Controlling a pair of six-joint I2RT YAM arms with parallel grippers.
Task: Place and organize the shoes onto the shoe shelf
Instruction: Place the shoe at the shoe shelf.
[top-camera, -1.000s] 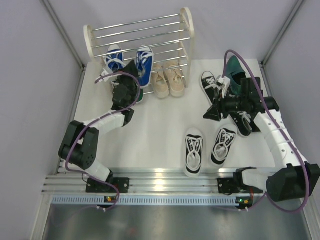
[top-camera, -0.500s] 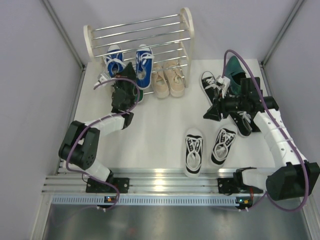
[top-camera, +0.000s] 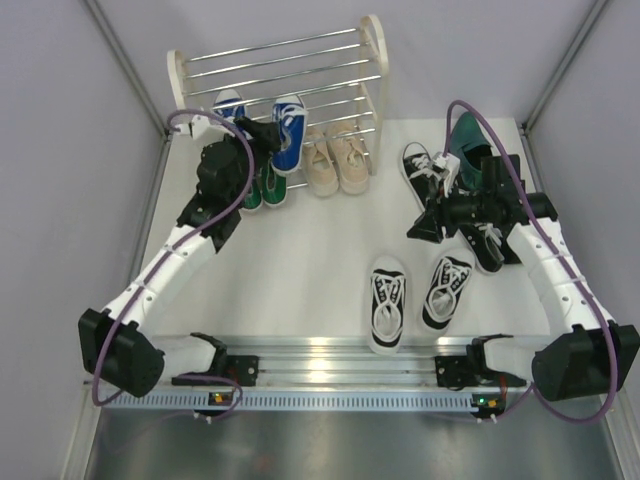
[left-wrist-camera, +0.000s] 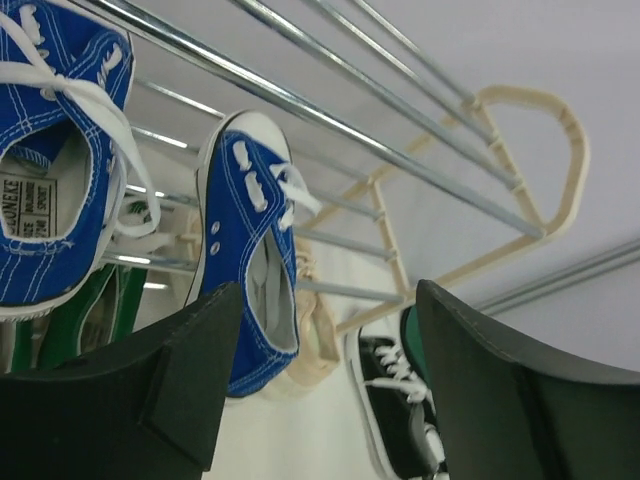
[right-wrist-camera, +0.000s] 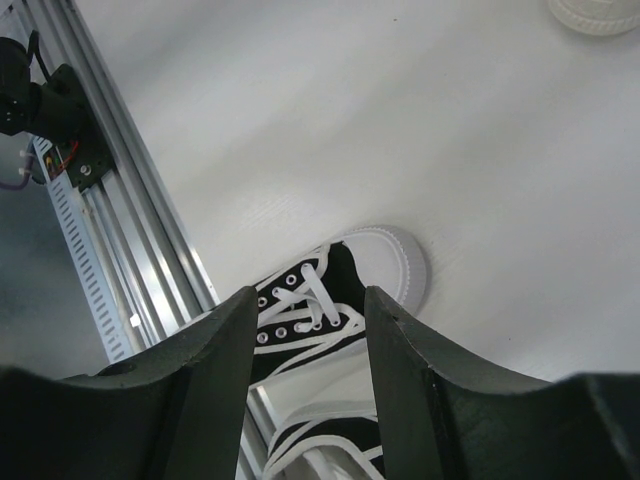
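While the left hand (left-wrist-camera: 328, 300) and right hand (right-wrist-camera: 310, 300) gape empty, the white table (top-camera: 320, 230) (grey walls (top-camera: 60, 150) around) bears scattered shoes (top-camera: 388, 303).

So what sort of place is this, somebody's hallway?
Probably a robotics test booth, not a home: two robot arms bolted to an aluminium rail, a white table boxed in by plain grey panels, and a shoe shelf with sneakers nearby.

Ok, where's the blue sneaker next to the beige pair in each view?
Top external: blue sneaker in the shoe shelf, upper centre-left.
Left wrist: blue sneaker left of centre.
Right wrist: not in view.
Shared landmark: beige sneaker beside it, in top and left wrist only.
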